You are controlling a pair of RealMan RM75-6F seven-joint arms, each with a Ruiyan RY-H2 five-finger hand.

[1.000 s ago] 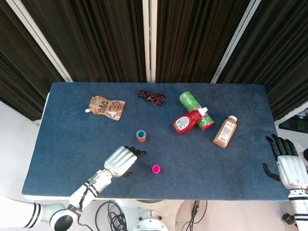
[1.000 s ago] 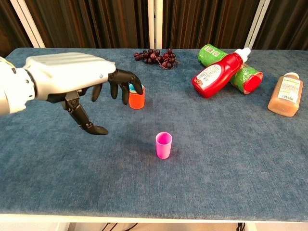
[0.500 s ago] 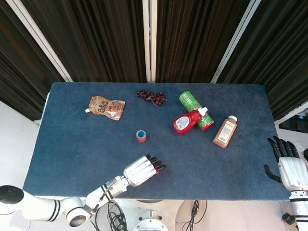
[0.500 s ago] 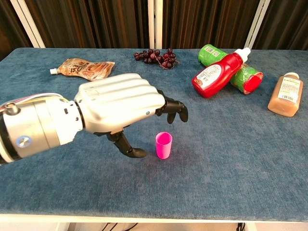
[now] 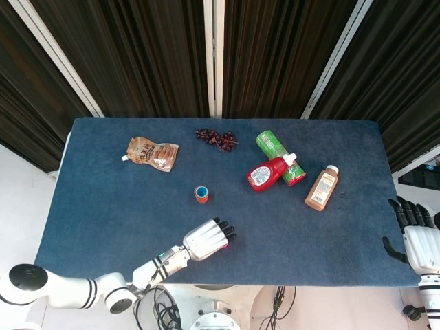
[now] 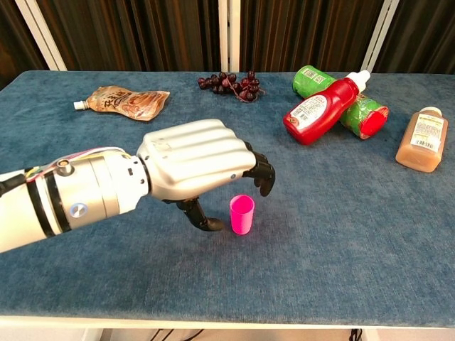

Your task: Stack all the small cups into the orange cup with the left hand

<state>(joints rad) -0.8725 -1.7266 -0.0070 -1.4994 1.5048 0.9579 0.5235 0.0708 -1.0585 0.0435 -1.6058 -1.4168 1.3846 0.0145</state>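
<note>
The small pink cup [image 6: 242, 214] stands upright on the blue table [image 6: 341, 234] near the front edge. My left hand [image 6: 199, 167] hovers over it from the left, its fingers [image 6: 260, 170] curled down just above the rim and the thumb [image 6: 202, 217] low beside the cup's left side, holding nothing. From the head view the left hand [image 5: 206, 239] covers the pink cup. The orange cup [image 5: 201, 194], with a blue cup nested in it, stands farther back at mid-table; the chest view hides it behind the hand. My right hand [image 5: 417, 237] hangs open off the table's right edge.
Dark grapes [image 6: 231, 84] and a brown pouch [image 6: 121, 101] lie at the back. A red sauce bottle [image 6: 321, 108] leans on a green can [image 6: 355, 106] at the back right, with a brown bottle [image 6: 422, 139] lying further right.
My left hand left the orange cup, swung right and nearer, and now curls lower around the pink cup. The right hand drifted slightly toward the near right.
</note>
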